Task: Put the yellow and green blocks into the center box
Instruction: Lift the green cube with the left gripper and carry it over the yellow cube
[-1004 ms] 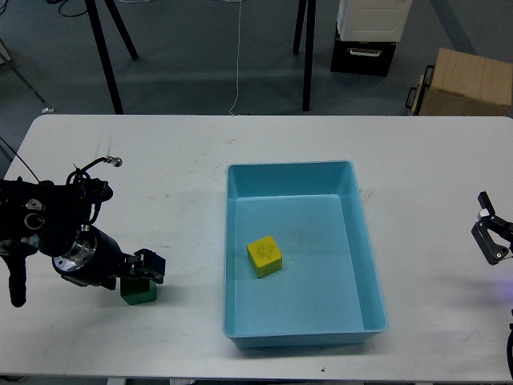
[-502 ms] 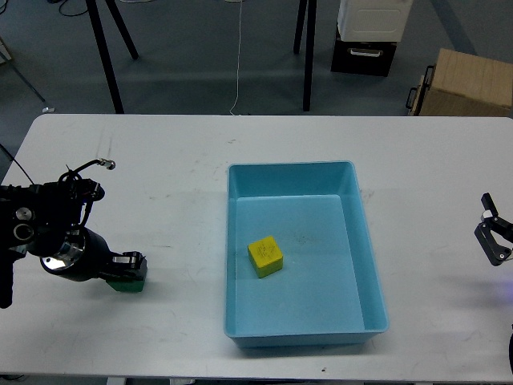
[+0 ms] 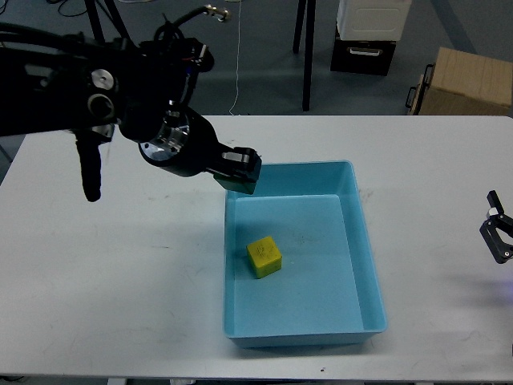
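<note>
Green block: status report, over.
Left gripper over blue box rim, green block barely visible between fingers. Yellow block already inside. Right gripper idle at table edge. Nothing obstructing.

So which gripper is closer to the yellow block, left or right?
Left. The left gripper is over the box's far-left corner, close to the yellow block. The right gripper is far off, near the table's right edge.

floor [image 3: 200,56]: grey, far | white cable [image 3: 238,56] on it | black stand legs [image 3: 304,56] | cardboard box [image 3: 465,83] far right | black/white cabinet [image 3: 370,36]
</note>
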Robot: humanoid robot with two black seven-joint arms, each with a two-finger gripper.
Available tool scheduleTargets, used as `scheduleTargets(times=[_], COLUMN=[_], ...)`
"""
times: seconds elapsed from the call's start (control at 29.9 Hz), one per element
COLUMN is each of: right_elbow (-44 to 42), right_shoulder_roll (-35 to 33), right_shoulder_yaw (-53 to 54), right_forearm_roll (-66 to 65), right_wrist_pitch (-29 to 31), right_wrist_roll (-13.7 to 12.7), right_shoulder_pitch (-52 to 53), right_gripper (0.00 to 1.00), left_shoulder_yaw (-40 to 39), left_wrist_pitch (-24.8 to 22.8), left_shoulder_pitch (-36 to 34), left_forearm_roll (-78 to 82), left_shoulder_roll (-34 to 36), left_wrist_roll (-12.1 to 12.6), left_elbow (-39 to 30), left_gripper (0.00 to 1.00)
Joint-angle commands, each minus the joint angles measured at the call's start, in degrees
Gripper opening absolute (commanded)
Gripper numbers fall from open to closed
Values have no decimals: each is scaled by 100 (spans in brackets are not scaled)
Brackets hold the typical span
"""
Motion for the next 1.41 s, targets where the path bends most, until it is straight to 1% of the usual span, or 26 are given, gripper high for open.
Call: scheduleTargets(times=[0.0,0.17,0.3,0.5,0.64,0.74,0.8,0.9,1.0,1.07,1.14,1.2,1.37], right_elbow=[0,-9,-9,0,0,0,0,0,0,9,9,9,26], right_shoulder_roll=[-9,-9,-9,-18,-18,-18,-18,-18,-27,-35,-35,-35,-35], right_shoulder_yaw=[108,117,108,117,117,117,117,117,117,117,117,126,126], right_forearm_roll=[7,7,7,7,7,7,7,7,7,7,7,7,15], right_wrist_pitch=[0,0,-9,0,0,-9,0,0,0,0,0,0,0], right_wrist_roll=[0,0,0,0,0,0,0,0,0,0,0,0,0], right_shoulder_pitch=[-1,-1,-1,-1,-9,-9,-9,-9,-9,-18,-18,-27,-53], right_gripper=[100,100,100,100,100,100,100,100,100,100,100,100,100], left_shoulder_yaw=[124,160,177,204,221,318,379,450,599,643,661,661,661], left_wrist_pitch=[0,0,0,0,0,0,0,0,0,0,0,0,0], left_shoulder_pitch=[93,286,497,656,656,656,656,656,656,656,656,656,665], left_forearm_roll=[-17,-35,-44,-35,-9,0,0,9,9,9,9,9,9], left_shoulder_roll=[-743,-1438,-1685,-1685,-1676,-1536,-1492,-1439,-1413,-1395,-1360,-1351,-1342], left_wrist_roll=[-3,-3,-12,-12,6,6,-3,-3,-12,-12,-12,-21,-21], left_elbow=[314,674,859,1079,1088,1079,1079,1070,1079,1062,1062,1062,1062], left_gripper=[0,1,5,13,14,14,17,22,32,42,44,49,67])
